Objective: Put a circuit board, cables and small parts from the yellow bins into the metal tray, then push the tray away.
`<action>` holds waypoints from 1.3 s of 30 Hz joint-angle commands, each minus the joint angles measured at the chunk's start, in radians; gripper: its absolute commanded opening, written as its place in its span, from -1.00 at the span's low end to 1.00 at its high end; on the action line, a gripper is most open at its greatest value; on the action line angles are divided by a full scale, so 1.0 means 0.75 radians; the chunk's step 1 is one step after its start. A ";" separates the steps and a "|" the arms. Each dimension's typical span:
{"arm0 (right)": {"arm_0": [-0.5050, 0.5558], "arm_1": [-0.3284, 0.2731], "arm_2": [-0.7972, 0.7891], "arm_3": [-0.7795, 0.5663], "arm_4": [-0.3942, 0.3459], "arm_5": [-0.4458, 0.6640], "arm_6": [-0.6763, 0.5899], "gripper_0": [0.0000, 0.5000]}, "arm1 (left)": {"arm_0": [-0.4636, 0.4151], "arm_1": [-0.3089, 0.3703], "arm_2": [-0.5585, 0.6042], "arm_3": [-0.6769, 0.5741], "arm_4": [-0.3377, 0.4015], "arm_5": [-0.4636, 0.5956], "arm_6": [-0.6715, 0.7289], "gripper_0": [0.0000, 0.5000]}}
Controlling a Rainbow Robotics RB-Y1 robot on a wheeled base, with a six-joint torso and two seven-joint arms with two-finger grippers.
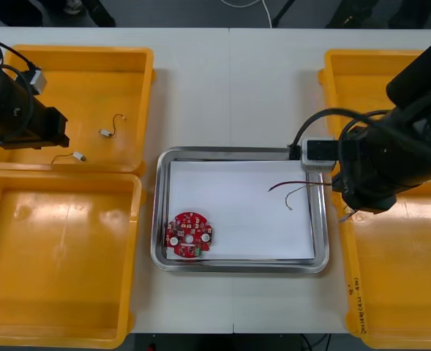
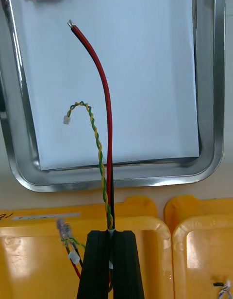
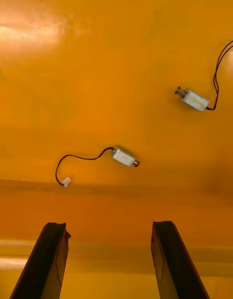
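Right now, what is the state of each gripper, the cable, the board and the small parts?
Left gripper: open, above the far left bin.
Right gripper: shut on the cable, at the tray's right edge.
Cable: held partway along, one part reaching over the tray.
Circuit board: lying flat in the tray.
Small metal parts: two, loose in the far left bin.

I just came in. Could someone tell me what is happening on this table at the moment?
The right gripper is shut on a red and yellow cable and holds it just beside the metal tray, on its right side, with some of the cable's free ends reaching over the white inside. A round red circuit board already lies in the tray. The left gripper hovers open above the far left yellow bin, where two small metal parts lie.
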 commanded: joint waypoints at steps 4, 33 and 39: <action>-0.068 0.108 0.204 -0.083 0.203 -0.012 0.100 -1.00 | -0.095 -0.013 -0.126 0.034 -0.026 -0.097 0.215 1.00; 0.126 0.292 0.585 0.179 0.671 -0.339 0.176 -1.00 | -0.105 -0.019 -0.274 0.229 -0.017 -0.391 0.166 1.00; 0.190 0.320 0.603 0.181 0.733 -0.339 0.176 -1.00 | -0.140 -0.036 -0.298 0.302 -0.017 -0.391 0.143 1.00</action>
